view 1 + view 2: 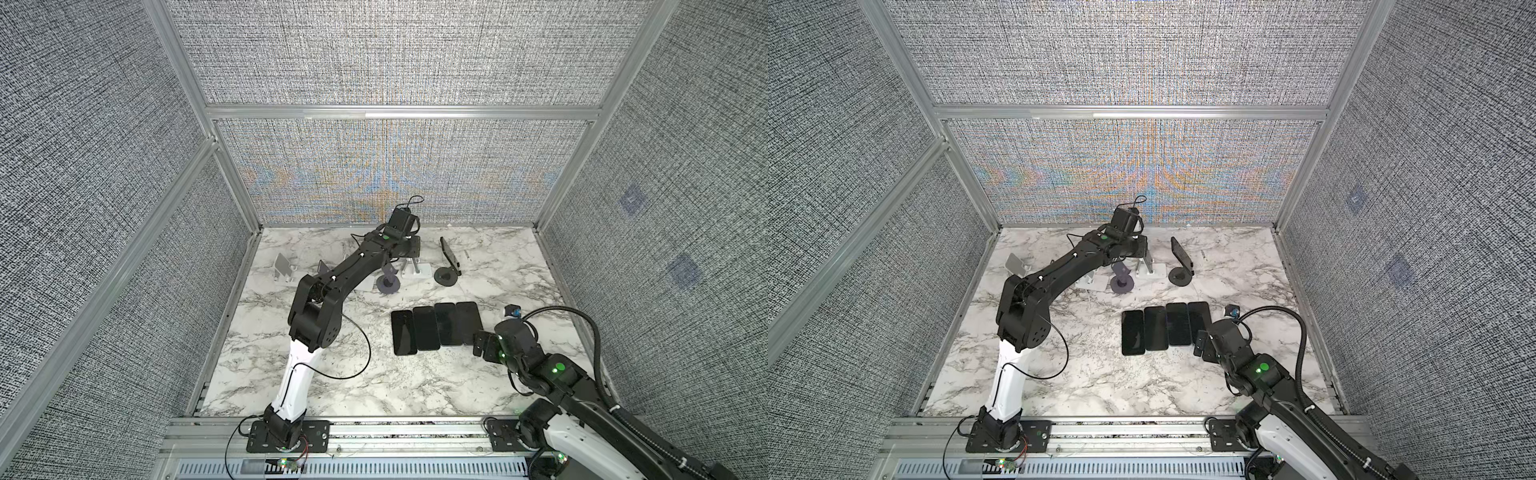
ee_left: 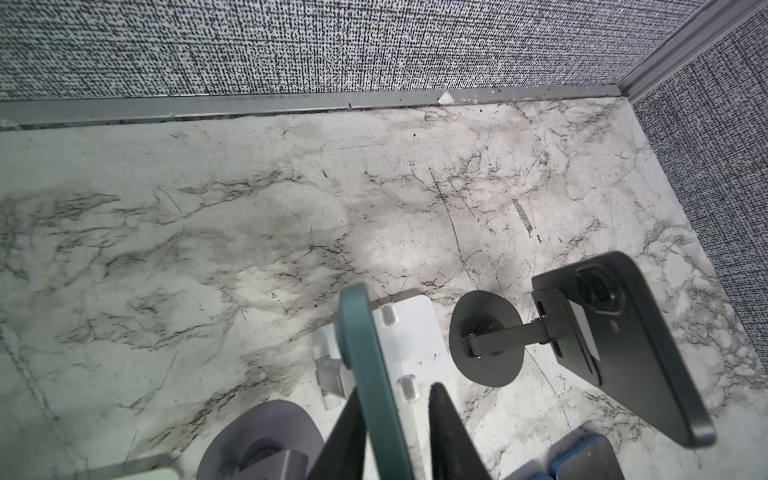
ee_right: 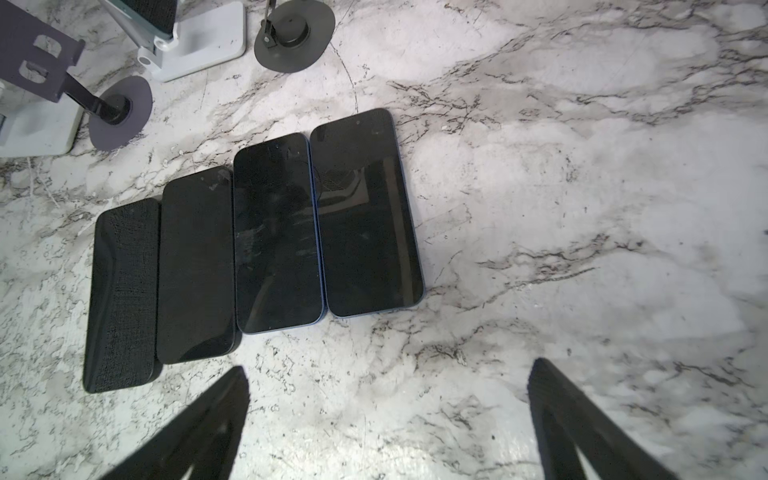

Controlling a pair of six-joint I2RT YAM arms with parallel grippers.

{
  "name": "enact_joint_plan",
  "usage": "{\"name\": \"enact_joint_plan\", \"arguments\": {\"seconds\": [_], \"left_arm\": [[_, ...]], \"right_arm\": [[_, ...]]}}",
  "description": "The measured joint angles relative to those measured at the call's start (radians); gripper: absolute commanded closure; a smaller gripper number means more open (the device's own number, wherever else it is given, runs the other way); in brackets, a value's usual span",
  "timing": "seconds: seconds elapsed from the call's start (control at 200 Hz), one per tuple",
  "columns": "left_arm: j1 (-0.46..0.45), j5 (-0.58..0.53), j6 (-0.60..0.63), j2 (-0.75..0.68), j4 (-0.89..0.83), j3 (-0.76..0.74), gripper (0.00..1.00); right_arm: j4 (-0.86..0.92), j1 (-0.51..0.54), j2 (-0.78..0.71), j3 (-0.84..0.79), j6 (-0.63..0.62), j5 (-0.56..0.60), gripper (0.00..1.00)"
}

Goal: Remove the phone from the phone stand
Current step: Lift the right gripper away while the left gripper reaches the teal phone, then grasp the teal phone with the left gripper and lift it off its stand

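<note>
One green phone (image 2: 374, 374) leans in the white stand (image 2: 415, 328) at the back of the marble table (image 1: 374, 382), near the rear wall and about mid-width. That's your task item, and it's not yet off the stand.

Left gripper (image 2: 395, 390) straddles the phone's edge from above. In the left wrist view the jaws are drawn in close, with one finger against the phone. A thin strip of white stand shows between the phone and the other finger (image 2: 451, 428). You can't tell from this whether the clamp is firm. In both top views the wrist hides the phone.

Just beside the white stand sits a black stand (image 2: 486, 340) on a round base, its arm carrying a dark phone (image 2: 631, 353) with the camera bump visible in the left wrist view. On the white stand's other side is a purple stand (image 1: 389, 284) on a round base, its cradle bare. A silver stand (image 1: 282, 266) is well apart, toward the left wall, also bare.

Four phones (image 3: 274, 232) lie flat nearer the front, screens up and dark, side by side and touching. Two of them show blue edges.

Right gripper (image 3: 390, 368) hangs over bare marble just in front of that row, its jaws spread wide with nothing between them.
</note>
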State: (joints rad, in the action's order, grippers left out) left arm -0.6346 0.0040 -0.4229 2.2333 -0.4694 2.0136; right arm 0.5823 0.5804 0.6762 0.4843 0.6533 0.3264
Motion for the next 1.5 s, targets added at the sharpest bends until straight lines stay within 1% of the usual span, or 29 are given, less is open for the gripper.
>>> {"name": "enact_joint_plan", "arguments": {"seconds": [0.075, 0.315, 0.515, 0.745, 0.84, 0.965, 1.121, 1.276, 1.376, 1.431, 1.496], "left_arm": [[-0.001, -0.001, 0.001, 0.005, -0.010, 0.011, 0.93], [0.001, 0.007, 0.004, 0.008, -0.026, 0.023, 1.00], [0.002, 0.031, 0.016, -0.042, -0.062, 0.018, 1.00], [0.002, 0.094, 0.055, -0.142, -0.091, 0.016, 1.00], [0.006, 0.124, 0.080, -0.210, -0.121, -0.009, 1.00], [0.040, 0.204, 0.090, -0.337, -0.146, -0.103, 1.00], [0.105, 0.261, 0.121, -0.480, -0.194, -0.251, 1.00], [0.148, 0.306, 0.172, -0.594, -0.286, -0.377, 1.00], [0.165, 0.321, 0.211, -0.630, -0.364, -0.419, 1.00], [0.176, 0.327, 0.233, -0.643, -0.391, -0.448, 1.00], [0.190, 0.347, 0.252, -0.656, -0.413, -0.502, 1.00]], "right_arm": [[0.014, 0.000, -0.014, 0.000, 0.002, 0.009, 0.06], [0.052, -0.002, -0.040, 0.011, 0.001, 0.008, 0.06], [0.077, -0.003, -0.050, 0.052, -0.026, -0.032, 0.07], [0.116, -0.002, -0.059, 0.071, -0.034, -0.127, 0.08], [0.122, -0.001, -0.041, 0.097, -0.054, -0.160, 0.09], [0.117, 0.003, 0.013, 0.142, -0.097, -0.219, 0.10], [0.100, 0.034, 0.124, 0.212, -0.160, -0.260, 0.11], [0.085, 0.124, 0.241, 0.298, -0.215, -0.261, 0.12], [0.064, 0.188, 0.328, 0.351, -0.243, -0.245, 0.14], [0.055, 0.222, 0.381, 0.383, -0.261, -0.234, 0.16], [0.023, 0.256, 0.446, 0.418, -0.281, -0.228, 0.20]]}}
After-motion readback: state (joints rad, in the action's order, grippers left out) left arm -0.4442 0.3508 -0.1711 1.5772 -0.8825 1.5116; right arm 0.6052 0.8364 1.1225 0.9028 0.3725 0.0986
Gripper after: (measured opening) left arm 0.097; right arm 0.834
